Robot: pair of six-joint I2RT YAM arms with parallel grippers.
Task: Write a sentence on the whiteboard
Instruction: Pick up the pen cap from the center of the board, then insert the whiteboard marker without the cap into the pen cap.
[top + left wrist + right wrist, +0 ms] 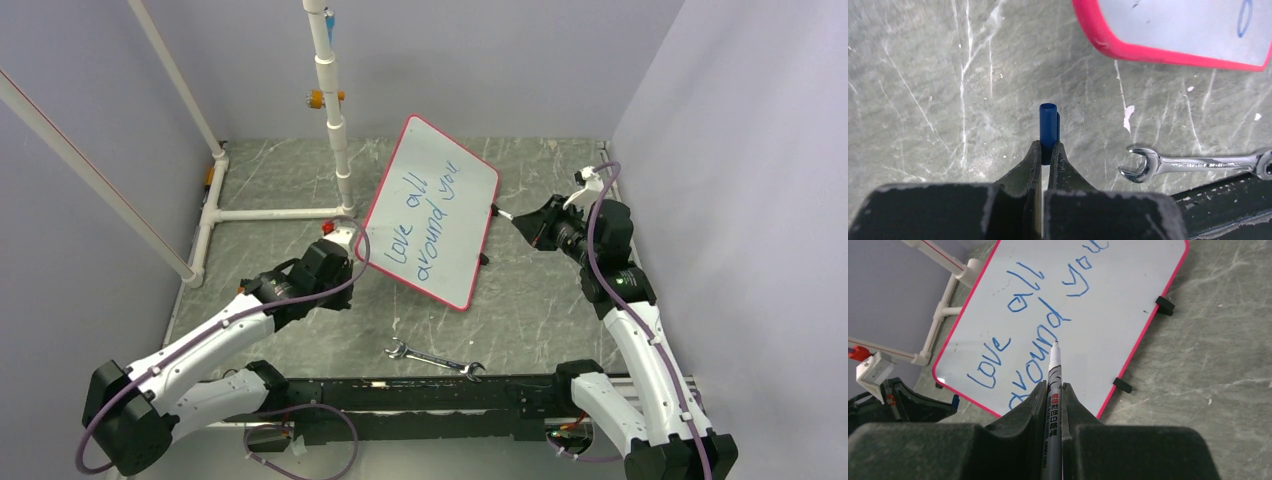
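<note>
With the sentence [1048, 325] written on the whiteboard [460, 250] resting on the bench [540, 300], the right tool [1054, 390], pinching the marker [1054, 370], should probably align its tip squarely with the blue cap [1048, 122] pinched in the left tool [1049, 150] before pushing.

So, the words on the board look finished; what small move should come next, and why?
Probably bring the marker in the right gripper toward the blue cap held in the left gripper, to recap it. The sentence on the whiteboard reads complete, and the marker's tip is uncovered.
</note>
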